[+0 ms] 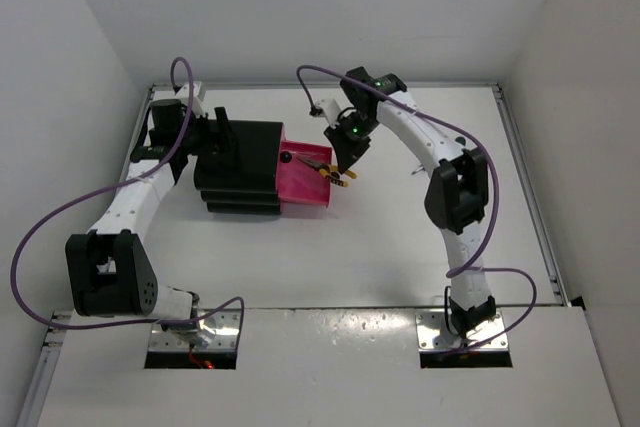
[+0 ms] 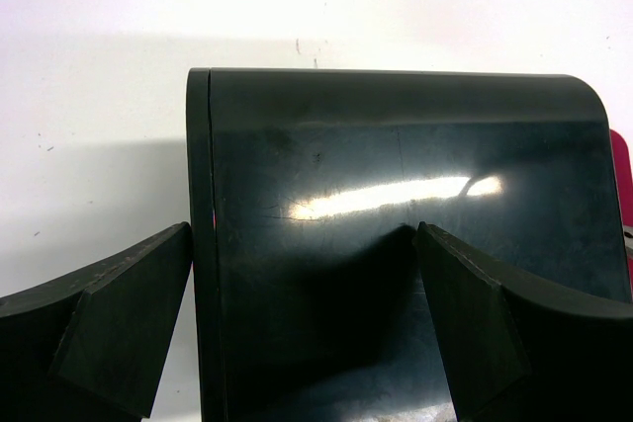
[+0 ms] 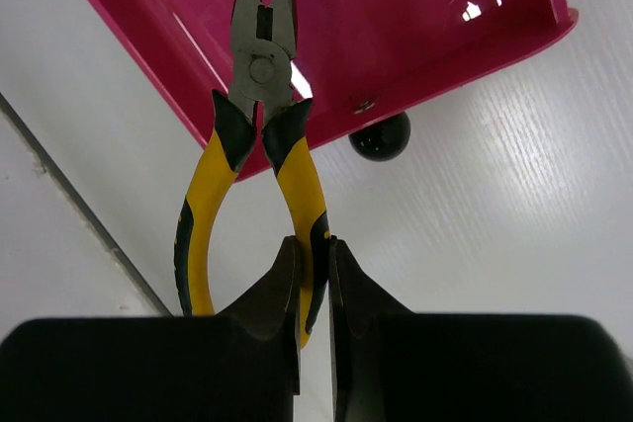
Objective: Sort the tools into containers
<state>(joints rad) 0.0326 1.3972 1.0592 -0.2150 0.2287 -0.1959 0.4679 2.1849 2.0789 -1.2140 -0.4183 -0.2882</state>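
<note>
Yellow-and-black-handled pliers (image 3: 262,76), one of the tools, hang from my right gripper (image 3: 314,244), which is shut on one handle. Their metal nose reaches over the rim into the pulled-out pink drawer (image 3: 396,17), just beside its round black knob (image 3: 380,135). From above, the pliers (image 1: 335,175) and right gripper (image 1: 345,162) are at the right end of the open drawer (image 1: 305,187), which juts out of the black cabinet (image 1: 245,157). My left gripper (image 1: 215,137) is at the cabinet's left end. Its jaws (image 2: 304,229) stand open, straddling the edge of the cabinet (image 2: 396,145).
White walls enclose the table on three sides, with a metal rail (image 1: 525,177) along the right edge. Purple cables loop above both arms. A dark line runs along the table's front edge.
</note>
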